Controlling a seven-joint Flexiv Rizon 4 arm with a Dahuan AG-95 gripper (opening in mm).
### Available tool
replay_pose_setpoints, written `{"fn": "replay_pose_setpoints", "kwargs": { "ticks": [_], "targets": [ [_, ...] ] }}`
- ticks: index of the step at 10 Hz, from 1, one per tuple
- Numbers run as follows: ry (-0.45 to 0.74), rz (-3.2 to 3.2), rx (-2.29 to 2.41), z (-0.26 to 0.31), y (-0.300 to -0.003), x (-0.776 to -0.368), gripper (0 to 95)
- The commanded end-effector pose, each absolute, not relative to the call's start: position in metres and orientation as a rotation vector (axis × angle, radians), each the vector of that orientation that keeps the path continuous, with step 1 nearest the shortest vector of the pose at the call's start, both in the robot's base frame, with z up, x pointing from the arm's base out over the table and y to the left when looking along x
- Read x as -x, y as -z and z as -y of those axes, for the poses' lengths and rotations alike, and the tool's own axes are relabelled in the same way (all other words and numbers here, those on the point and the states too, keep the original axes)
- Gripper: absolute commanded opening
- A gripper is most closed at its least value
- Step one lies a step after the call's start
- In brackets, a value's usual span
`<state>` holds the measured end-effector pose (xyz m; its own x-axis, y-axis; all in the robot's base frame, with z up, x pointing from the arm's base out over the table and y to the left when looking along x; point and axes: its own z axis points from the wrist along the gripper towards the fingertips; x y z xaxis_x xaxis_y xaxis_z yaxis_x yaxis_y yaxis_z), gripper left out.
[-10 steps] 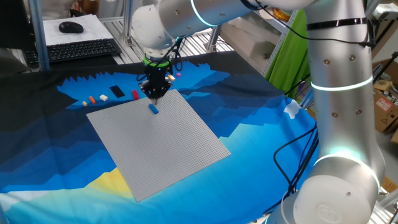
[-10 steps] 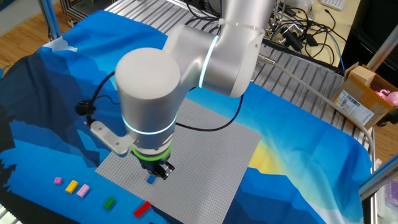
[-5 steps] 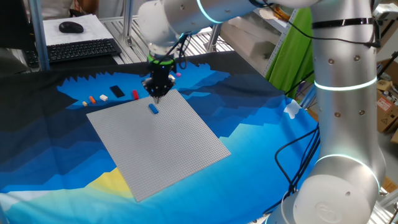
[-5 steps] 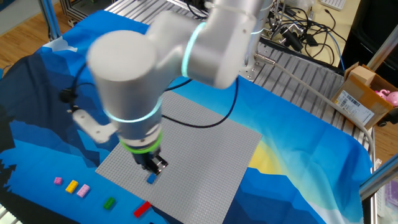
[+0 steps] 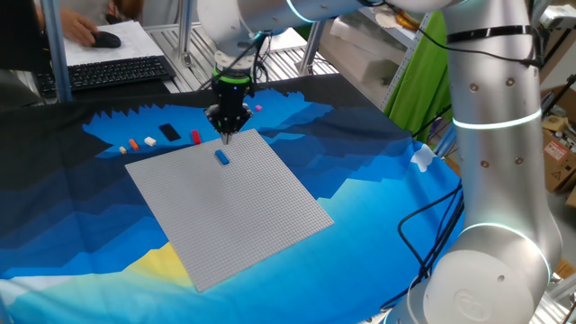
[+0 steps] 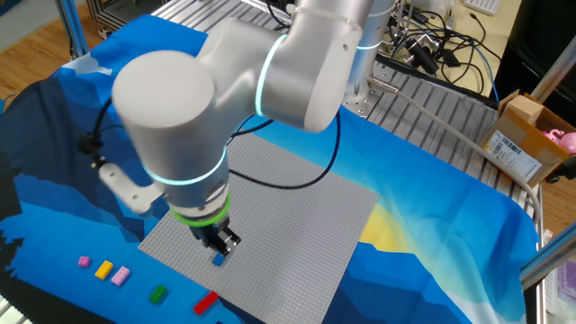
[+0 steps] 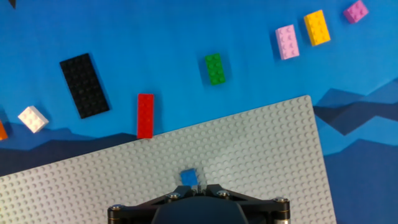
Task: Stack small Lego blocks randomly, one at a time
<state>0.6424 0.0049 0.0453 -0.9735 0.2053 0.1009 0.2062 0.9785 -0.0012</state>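
The end effector (image 5: 226,135) points straight down, its fingers together on nothing, poised over the grey baseplate (image 5: 236,209) near its far corner. One blue brick (image 5: 221,157) sits on the plate just beside the fingertips, apart from them. In the hand view seven loose pieces lie on the blue cloth (image 7: 186,37) beyond the plate: a red brick (image 7: 145,116) touching the plate's edge, a green brick (image 7: 215,68), a black plate (image 7: 85,84), a white brick (image 7: 32,119), a pink brick (image 7: 286,42), a yellow brick (image 7: 317,27) and a small magenta brick (image 7: 356,11). An orange piece shows at the left border. Most of the baseplate lies bare on the worktop.
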Motion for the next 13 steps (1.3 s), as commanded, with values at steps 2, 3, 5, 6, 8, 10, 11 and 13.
{"fn": "replay_pose_setpoints", "kwargs": {
  "ticks": [2, 3, 5, 6, 8, 10, 11, 13],
  "targets": [
    [0.017, 3.003, 0.308, -0.0045, -0.0448, -0.6423, 0.0],
    [0.016, 2.996, 0.302, -0.0043, -0.0445, -0.6416, 0.0],
    [0.005, 2.999, 0.289, -0.0042, -0.0439, -0.6413, 0.0],
    [0.004, 2.999, 0.286, -0.0042, -0.0435, -0.6413, 0.0],
    [0.005, 2.997, 0.288, -0.0042, -0.0424, -0.6411, 0.0],
    [-0.003, 2.996, 0.287, -0.0037, -0.0411, -0.6402, 0.0],
    [-0.002, 2.994, 0.285, -0.0035, -0.0407, -0.6398, 0.0],
    [-0.002, 2.994, 0.280, -0.0030, -0.0400, -0.6389, 0.0]
  ]
}}
